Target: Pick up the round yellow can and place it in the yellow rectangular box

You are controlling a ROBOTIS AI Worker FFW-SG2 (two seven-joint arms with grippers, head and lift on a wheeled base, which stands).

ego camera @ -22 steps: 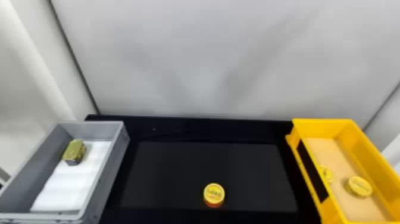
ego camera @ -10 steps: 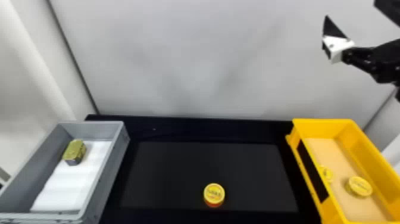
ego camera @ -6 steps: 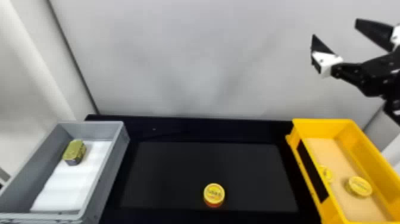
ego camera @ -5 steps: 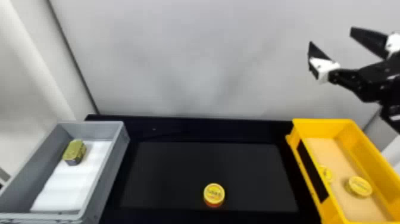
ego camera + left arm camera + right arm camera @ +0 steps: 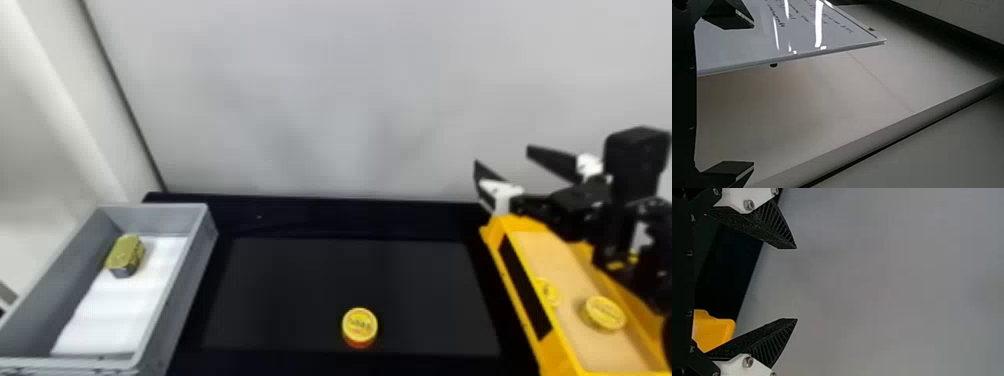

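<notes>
At three o'clock in the head view, shows a mostly black right arm (image 5: 560, 207), with a squared black block (image 5: 637, 160) and knobbly dark joints (image 5: 580, 200). Ends there in a right gripper (image 5: 502, 155) of black, pointed fingers (image 5: 552, 159) on white brackets (image 5: 502, 191). Has, in the right wrist view, a grainy, speckled finish on these fingers, slanting ribs along their sides, round silver screws (image 5: 748, 205) in the white brackets, and smaller screw heads dotting a black plate (image 5: 681, 282). Repeats the black on the left gripper (image 5: 754, 94), in its own wrist view, with angular fingertips (image 5: 725, 168), a paler strip edging each, and tiny pale marks on the dark body (image 5: 683, 98)
</notes>
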